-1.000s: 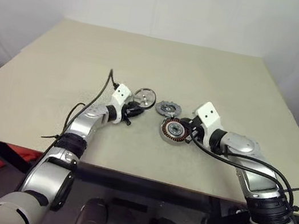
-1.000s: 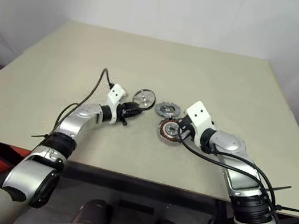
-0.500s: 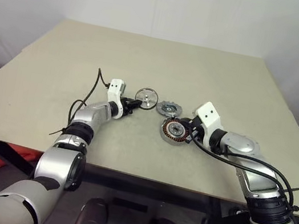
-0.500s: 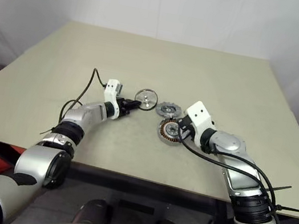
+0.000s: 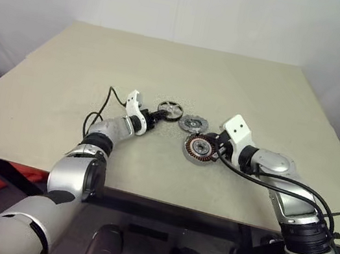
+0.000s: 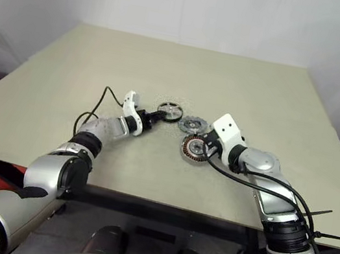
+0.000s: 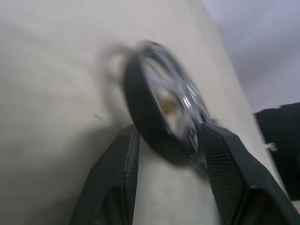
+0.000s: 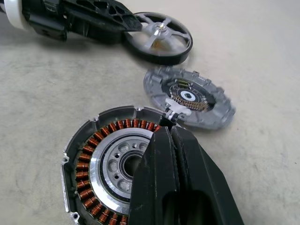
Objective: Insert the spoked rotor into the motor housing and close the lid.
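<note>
The spoked rotor (image 5: 170,108), a black ring with silver spokes, sits to the left of the lid. My left gripper (image 5: 158,114) is part open around its near rim, and the rim fills the gap between the fingers in the left wrist view. The lid (image 5: 191,123), a grey toothed disc with a paler centre, lies flat between the rotor and the motor housing (image 5: 199,148). Copper windings ring the housing's open top. My right gripper (image 8: 167,130) is shut, its fingers pressed together over the housing's rim on the lid's side.
The beige table (image 5: 66,82) stretches wide to the left, right and far side of the parts. A black cable loops off my left wrist (image 5: 105,104). White walls stand behind the table.
My left wrist has rolled, and the rotor has tipped from standing on edge to lying close to flat. It has also shifted slightly towards the lid. The right arm has kept still.
</note>
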